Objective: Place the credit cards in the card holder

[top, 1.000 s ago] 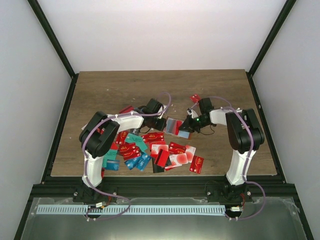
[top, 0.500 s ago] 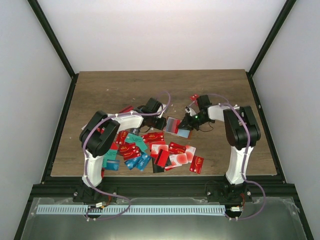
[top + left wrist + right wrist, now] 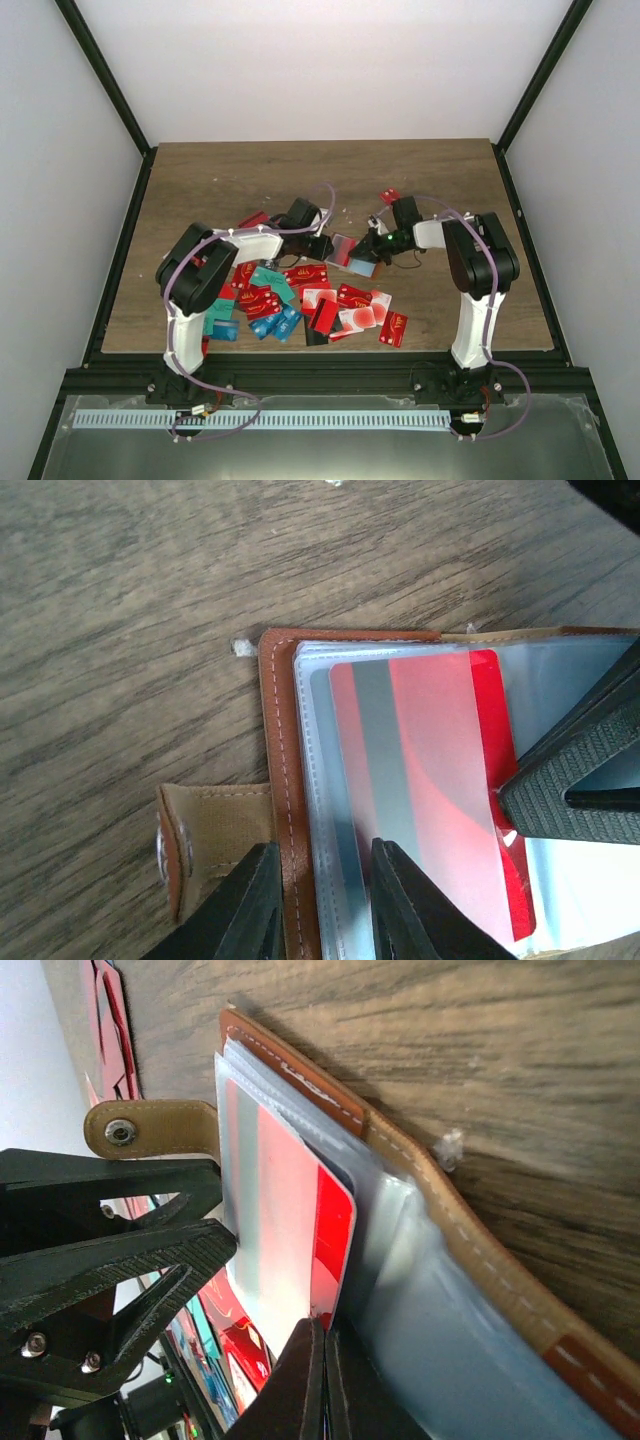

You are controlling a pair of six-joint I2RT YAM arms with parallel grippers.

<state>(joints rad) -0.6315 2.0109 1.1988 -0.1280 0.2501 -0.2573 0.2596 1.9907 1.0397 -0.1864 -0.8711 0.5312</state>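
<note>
Sliding leftward, the right gripper (image 3: pixel 322 1332), pinched fully shut on 1 red card (image 3: pixel 335 1225), has pushed it mostly into the card holder (image 3: pixel 280 730) at mid-scene. The left gripper (image 3: pixel 318 890), narrowly parted, clamps the holder's left edge. Loose credit cards (image 3: pixel 300 300) remain just nearer.

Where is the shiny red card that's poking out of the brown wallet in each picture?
Top view: the thin red plastic card is tiny, near the picture's centre.
Left wrist view: the card fills centre-right, mostly under a clear sleeve.
Right wrist view: the card is central, bare red strip rightmost.
Shared landmark: the brown leather-like card holder around it.
</note>
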